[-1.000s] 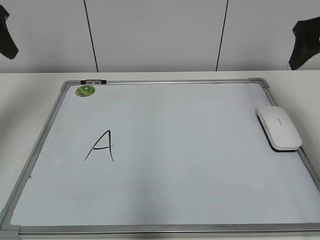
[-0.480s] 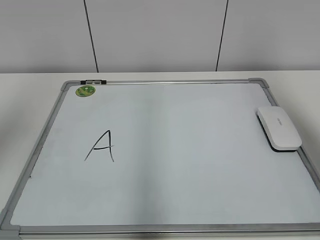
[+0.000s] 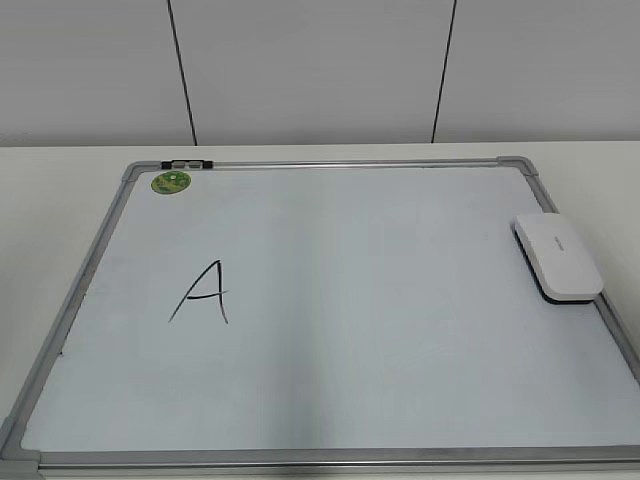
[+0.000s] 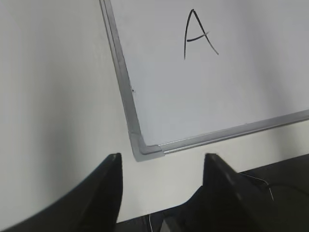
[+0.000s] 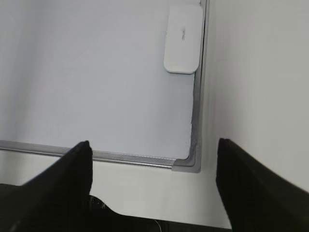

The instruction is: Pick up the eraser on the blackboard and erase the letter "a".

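The blackboard [image 3: 400, 330] is a white board with a grey frame, lying flat on the table. The eraser [image 3: 558, 256] is a white rounded block resting on the board's right edge; it also shows in the right wrist view [image 5: 183, 38]. No lowercase "a" shows in any view; only a capital "A" [image 3: 203, 293] is written on the board's left half. My left gripper [image 4: 162, 157] is open and empty, off the board's near left corner. My right gripper [image 5: 153, 143] is open and empty, off the near right corner. Neither gripper shows in the exterior view.
A small green round magnet [image 3: 171, 182] sits at the board's far left corner, with a black clip [image 3: 186, 162] on the frame beside it. The white table [image 3: 60, 190] surrounds the board. A panelled wall stands behind.
One second ago dark parts of both arms showed at the upper corners of the exterior view; they have left it. The eraser and board have not moved.
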`<state>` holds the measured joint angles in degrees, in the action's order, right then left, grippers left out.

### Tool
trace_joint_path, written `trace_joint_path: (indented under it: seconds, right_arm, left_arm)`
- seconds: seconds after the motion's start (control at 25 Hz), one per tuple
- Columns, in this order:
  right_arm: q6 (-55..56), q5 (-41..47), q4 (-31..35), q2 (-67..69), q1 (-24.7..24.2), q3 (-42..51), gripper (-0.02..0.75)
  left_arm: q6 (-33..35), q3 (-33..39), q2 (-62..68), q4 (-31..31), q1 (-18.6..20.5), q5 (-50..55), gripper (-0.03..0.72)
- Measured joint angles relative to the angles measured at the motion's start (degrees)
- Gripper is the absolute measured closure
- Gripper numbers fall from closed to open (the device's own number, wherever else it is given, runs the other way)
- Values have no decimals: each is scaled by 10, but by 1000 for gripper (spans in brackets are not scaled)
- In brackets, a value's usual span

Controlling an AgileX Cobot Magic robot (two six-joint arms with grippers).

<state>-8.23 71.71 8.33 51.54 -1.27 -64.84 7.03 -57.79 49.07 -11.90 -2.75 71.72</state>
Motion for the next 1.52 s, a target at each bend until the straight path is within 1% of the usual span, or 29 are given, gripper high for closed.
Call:
trace_joint_path:
  seconds: [0.36, 0.6, 0.72, 0.92, 1.08, 1.32, 1.4, 1.52]
  right_arm:
    - [19, 5, 0, -192, 0, 139, 146]
    - [22, 6, 0, -269, 0, 225, 146]
    - [25, 6, -22, -296, 0, 277, 146]
    - [36, -16, -55, -314, 0, 347, 146]
    - [37, -53, -64, -315, 0, 355, 146]
    - [54, -62, -75, -315, 0, 367, 147]
    - [65, -63, -76, -315, 0, 367, 147]
    - [70, -63, -76, -315, 0, 367, 148]
  left_arm:
    - [-9, 138, -167, 1, 0, 2, 292]
    - [-9, 221, -243, 1, 0, 2, 292]
    - [-12, 256, -267, 1, 0, -5, 292]
    - [-13, 262, -277, 26, 0, -31, 292]
    - [-15, 262, -277, 37, 0, -34, 270]
    - [-15, 272, -277, 53, 0, -63, 233]
    - [-15, 279, -277, 60, 0, -76, 200]
    - [-18, 280, -277, 67, 0, -81, 125]
